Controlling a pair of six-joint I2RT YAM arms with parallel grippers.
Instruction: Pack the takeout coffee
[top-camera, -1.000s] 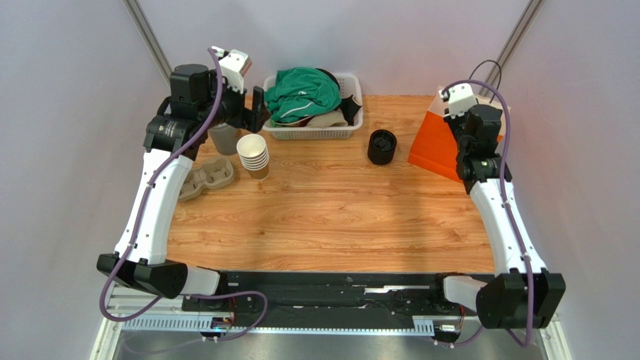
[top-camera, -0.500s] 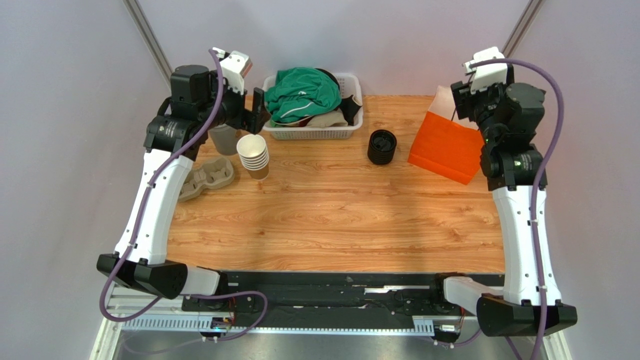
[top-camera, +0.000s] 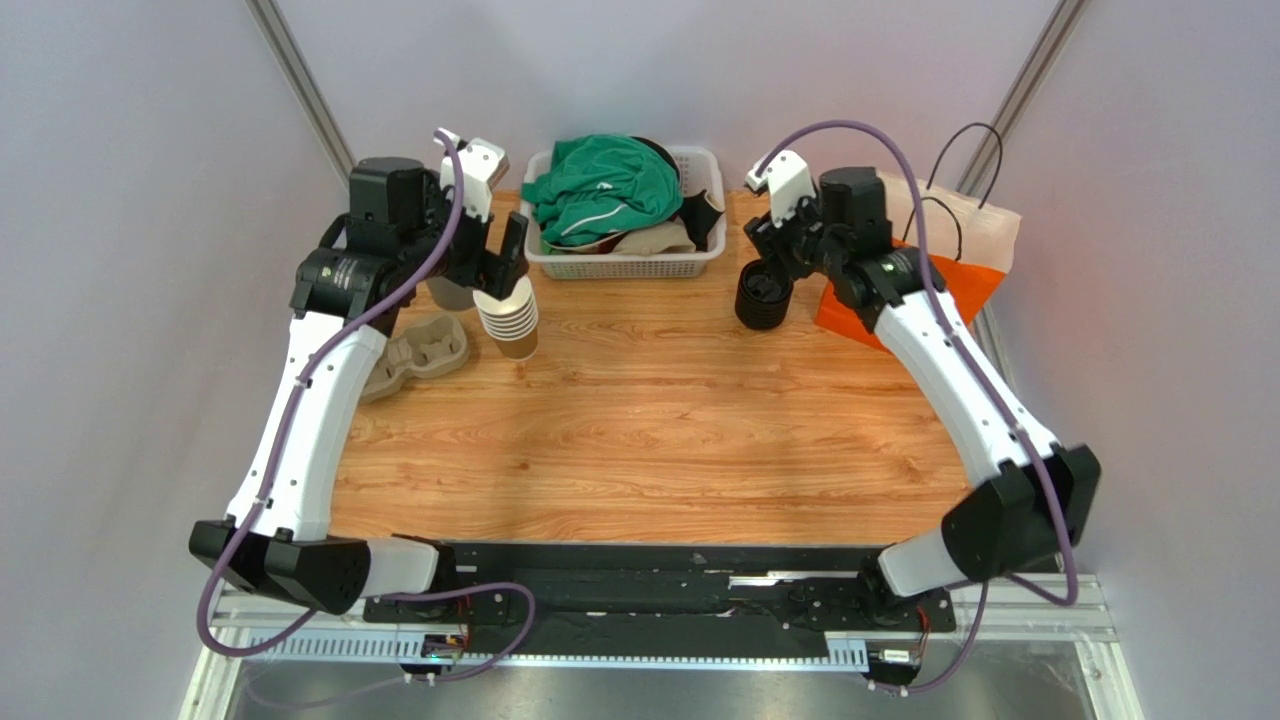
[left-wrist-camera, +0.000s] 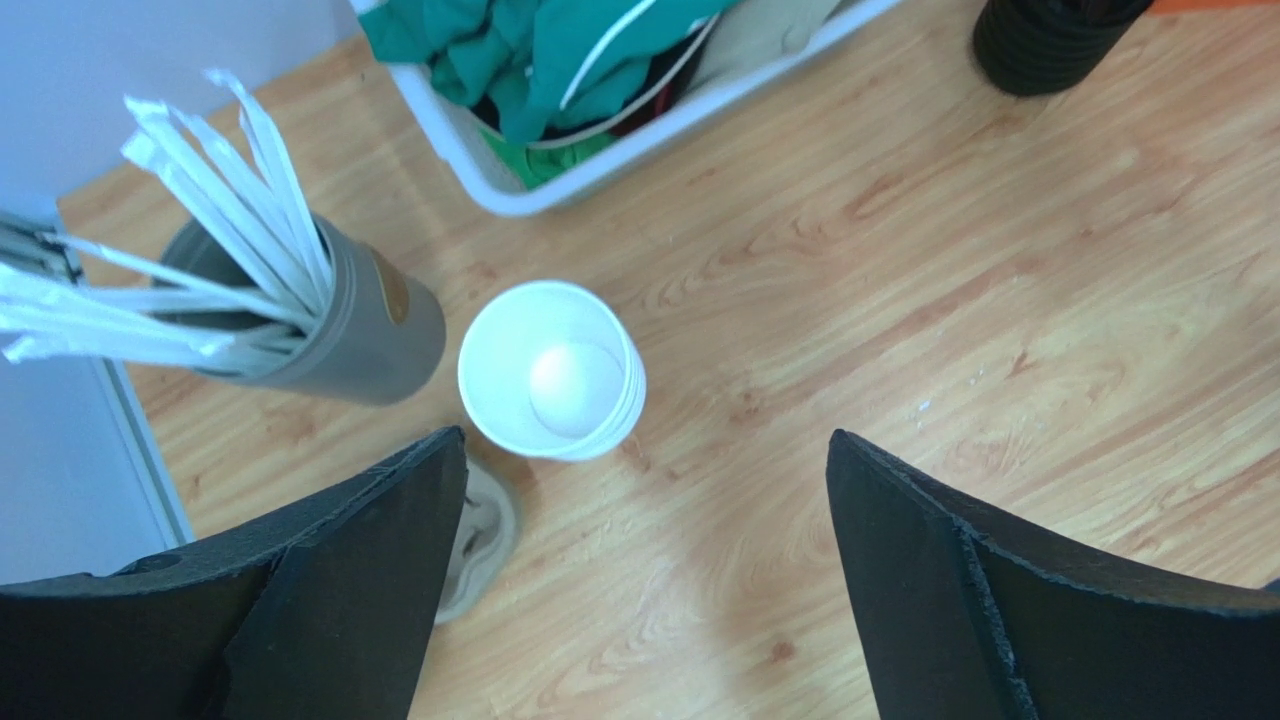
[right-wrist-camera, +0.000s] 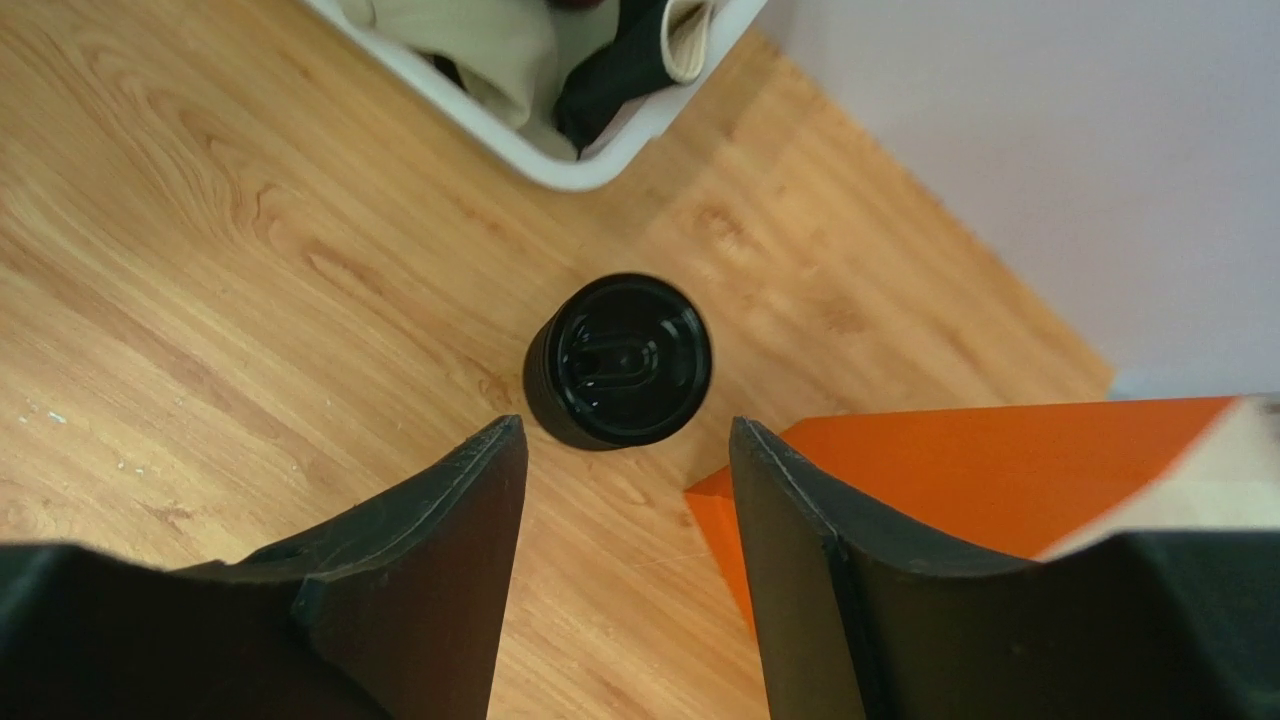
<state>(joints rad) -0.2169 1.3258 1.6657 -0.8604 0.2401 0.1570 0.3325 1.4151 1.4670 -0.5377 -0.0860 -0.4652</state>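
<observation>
The left gripper (left-wrist-camera: 639, 443) is being held wide over the cups (left-wrist-camera: 552, 369) at ten o'clock, the right gripper (right-wrist-camera: 628, 428) parted, empty, over the lids (right-wrist-camera: 619, 360) at one o'clock; the coffee cannot be found

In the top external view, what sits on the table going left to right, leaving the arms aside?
cardboard cup carrier → stack of paper cups → white basket of clothes → black stack of lids → orange paper bag
</observation>
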